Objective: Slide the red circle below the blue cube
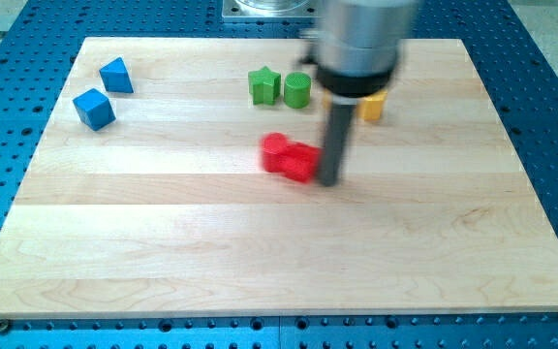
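Nearest the view's bottom stands our tip [328, 181], the lower end of a straight dark rod; as a tool it has no jaws to open or close, and it rests against the right side of a blurred red block [290, 157]. We cannot make out that block's shape, though it may be two red pieces together. It lies near the middle of the wooden worktop [279, 262], well apart from the blue cube [94, 108] at the view's upper left. Just beside that cube sits a blue triangular block [116, 75]. Toward the view's top sit a green star [264, 85], a green cylinder [296, 90] and a yellow block [372, 106], partly hidden by our arm.
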Controlling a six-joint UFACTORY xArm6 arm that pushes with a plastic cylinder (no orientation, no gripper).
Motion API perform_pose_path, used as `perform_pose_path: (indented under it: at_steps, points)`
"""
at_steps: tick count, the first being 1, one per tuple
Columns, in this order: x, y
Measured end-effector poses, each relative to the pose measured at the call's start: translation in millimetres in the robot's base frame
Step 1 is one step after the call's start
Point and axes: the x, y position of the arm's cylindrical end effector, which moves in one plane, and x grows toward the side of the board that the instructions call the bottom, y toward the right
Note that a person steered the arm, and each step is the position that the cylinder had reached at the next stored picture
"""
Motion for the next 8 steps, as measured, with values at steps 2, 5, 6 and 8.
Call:
perform_pose_path:
  at_steps: [2, 5, 6, 8]
  points:
    - [-10, -2]
    - [-52, -173]
    - [-71, -158]
    - [-78, -186]
